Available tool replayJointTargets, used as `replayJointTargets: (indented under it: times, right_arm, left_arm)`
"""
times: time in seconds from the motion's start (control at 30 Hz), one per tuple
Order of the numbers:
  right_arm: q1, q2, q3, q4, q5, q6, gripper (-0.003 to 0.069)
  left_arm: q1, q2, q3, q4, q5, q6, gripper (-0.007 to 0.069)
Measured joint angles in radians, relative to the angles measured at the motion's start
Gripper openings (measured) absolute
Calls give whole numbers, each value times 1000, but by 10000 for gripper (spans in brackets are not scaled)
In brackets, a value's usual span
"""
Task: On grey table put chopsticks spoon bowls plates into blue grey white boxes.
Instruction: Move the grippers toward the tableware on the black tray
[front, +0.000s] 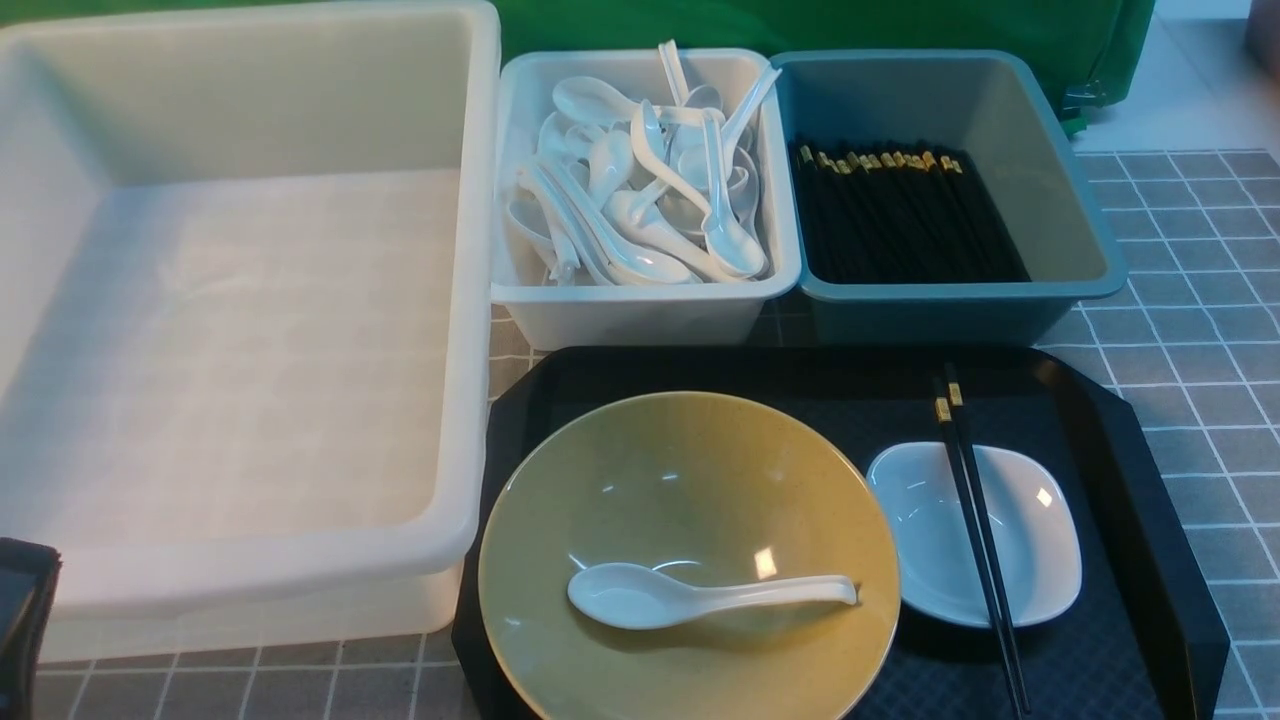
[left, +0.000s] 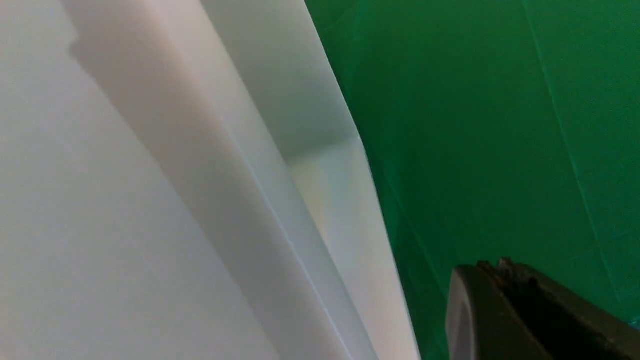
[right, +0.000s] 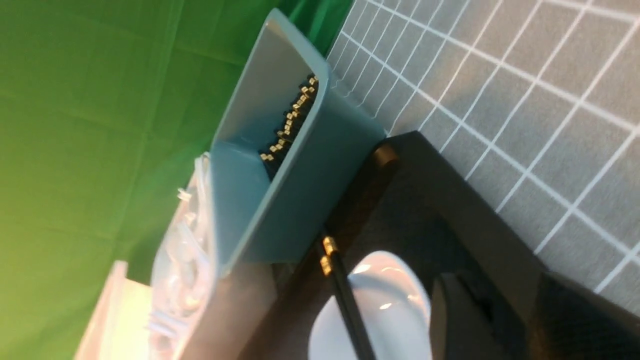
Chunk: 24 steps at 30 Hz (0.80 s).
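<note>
**Gripper state and item positions: one place setting on the tray**

Your left gripper (left: 492, 267) has its fingertips pressed together, with nothing visible between them. Your right gripper (right: 505, 300) has its fingers spread, with nothing visible between them.

Relative to the left gripper, note the following:
- The large milky-white plastic tub (front: 462, 300) is just beside it, toward your right.
- The wide, round, glossy mustard-yellow bowl (front: 690, 480) is farther to your right, past the tub, on the black diamond-textured tray (front: 1090, 560).
- The glossy white soup spoon (front: 640, 598) lies inside the bowl, its scoop toward this gripper.
- The white rectangular bin (front: 640, 315), holding white spoons (front: 735, 250), is forward and to your right.

Relative to the right gripper, note the following:
- The small, rounded-square white dish (right: 400, 320) is near its fingertips.
- Two black, gold-banded chopsticks (right: 350, 310) lie across the dish.
- The teal-blue rectangular bin (right: 325, 165), holding banded black chopsticks (right: 287, 130), is beyond the dish.

The grey, white-gridded table (right: 555, 130) supports the tray.
</note>
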<state>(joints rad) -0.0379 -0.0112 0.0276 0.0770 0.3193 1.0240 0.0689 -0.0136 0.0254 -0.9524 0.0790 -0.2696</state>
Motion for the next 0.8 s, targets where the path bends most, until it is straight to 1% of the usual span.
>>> replayJointTargets:
  times: [0.07,0.13,0.2,0.27,0.33,0.4,0.43,0.47,0.5,0.6,0.67,0.7,0.8]
  right_arm:
    - [0,0,0,-1,0,-11,242]
    - [0,0,0,-2,-21,-75,241]
    - [0,0,0,-2,-61,-161,237]
    - [0,0,-6,-2,-65,-220,226]
    - [0,34,-49,-2,-62,-325,191]
    - [0,108,-120,-2,-59,-434,140]
    - [0,227,-225,-2,-34,-588,74]
    - [0,311,-300,-2,1,-700,47]
    - [0,384,-369,-2,43,-779,36]
    - [0,576,-555,-2,199,-965,33]
    - [0,700,-676,-2,344,-1059,34]
    - [2,761,-735,-2,396,-1087,34]
    - [18,856,-824,-2,492,-1135,34]
  left_arm:
    - [0,0,0,-10,-3,4,-10]
    - [0,0,-20,0,-6,56,-10]
    - [0,1,-74,49,0,135,-10]
    - [0,28,-140,109,18,218,-10]
    - [0,100,-213,177,59,303,-10]
    - [0,219,-305,257,122,367,-10]
    - [0,327,-386,326,191,418,-10]
    - [0,420,-463,390,244,443,-10]
    - [0,471,-509,426,281,458,-10]
    - [0,636,-674,547,428,488,-10]
    - [0,721,-766,611,535,498,-10]
    - [0,762,-810,638,581,498,-10]
    - [-12,855,-911,690,680,498,-10]
